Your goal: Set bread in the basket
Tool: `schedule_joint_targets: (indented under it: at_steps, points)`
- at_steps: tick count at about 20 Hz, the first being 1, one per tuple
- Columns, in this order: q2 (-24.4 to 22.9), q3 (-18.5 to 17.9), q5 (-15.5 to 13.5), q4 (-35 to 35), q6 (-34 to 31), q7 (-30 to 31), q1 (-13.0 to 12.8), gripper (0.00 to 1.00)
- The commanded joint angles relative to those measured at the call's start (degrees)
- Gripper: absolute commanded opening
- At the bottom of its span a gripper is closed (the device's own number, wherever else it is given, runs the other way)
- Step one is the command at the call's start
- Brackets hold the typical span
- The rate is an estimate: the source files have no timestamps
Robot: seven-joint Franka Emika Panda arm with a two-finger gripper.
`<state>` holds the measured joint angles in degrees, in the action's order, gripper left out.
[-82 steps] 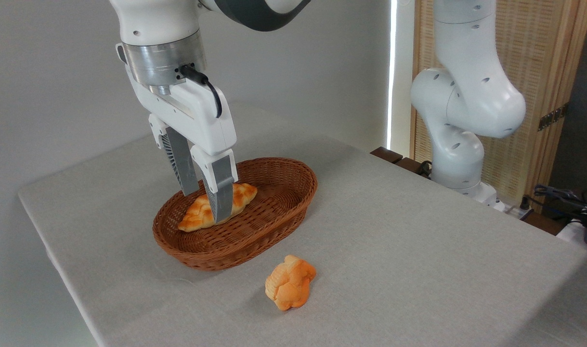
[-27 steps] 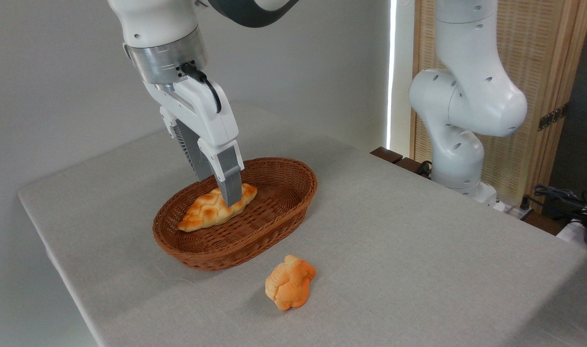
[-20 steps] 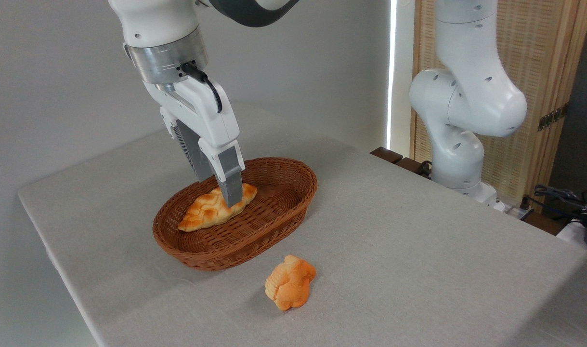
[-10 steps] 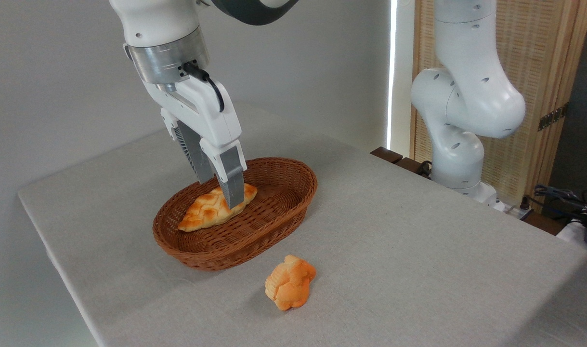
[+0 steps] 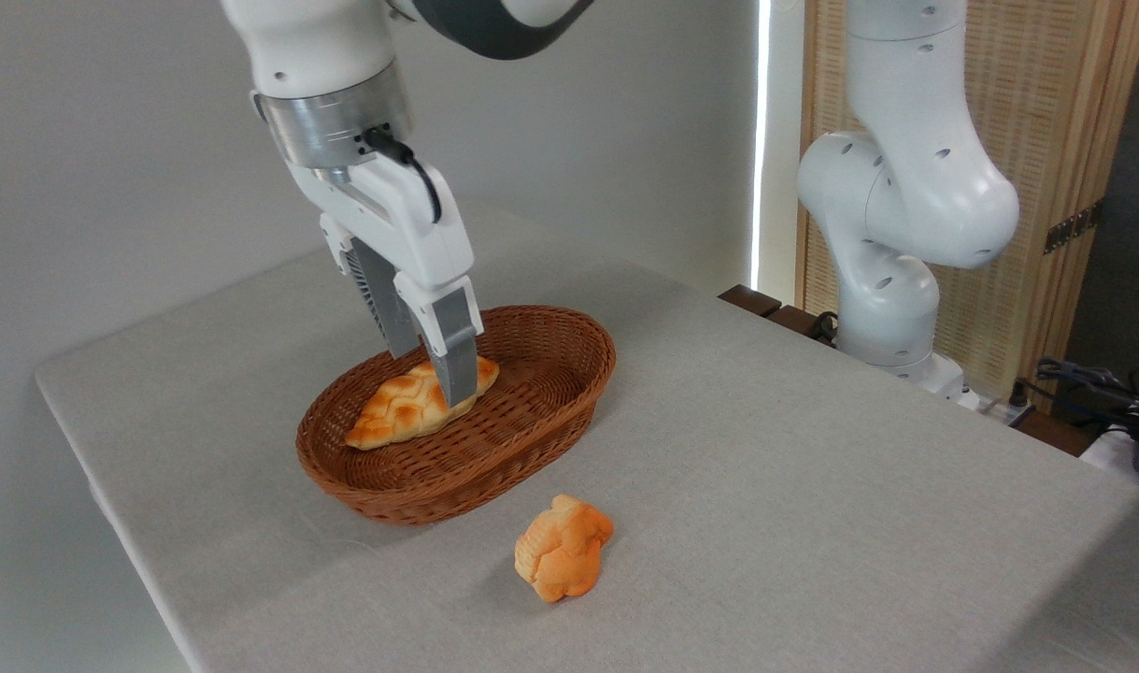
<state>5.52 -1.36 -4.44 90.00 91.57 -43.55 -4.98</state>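
The long braided loaf of bread lies inside the oval brown wicker basket, toward its left half. A smaller knobbly bread roll sits on the table in front of the basket, outside it. My gripper hangs over the loaf's right end, tilted. Its fingers are open and hold nothing. The front finger covers part of the loaf's right end. I cannot tell whether its tip touches the crust.
The grey cloth-covered table has its left edge close to the basket. The arm's white base stands at the back right. Cables and dark equipment lie at the far right, and a slatted wooden screen stands behind.
The gripper has turned and drifted slightly right over the basket. The loaf, basket and roll have stayed where they were.
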Motion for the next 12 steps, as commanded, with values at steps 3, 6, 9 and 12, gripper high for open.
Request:
schedule_joint_targets:
  at_steps: [3, 6, 9, 12]
  points:
    - [-13.9, -1.0, 3.4, 17.6, 7.8, -3.0, -0.5, 1.00]
    - [-18.5, -1.5, 6.6, 26.8, 15.6, -3.6, -0.4, 1.00]
    - [-18.7, -2.5, 7.5, 28.3, 17.1, -3.6, -0.4, 1.00]
    - [-18.6, -2.6, 7.7, 29.3, 18.3, -3.6, -0.7, 1.00]
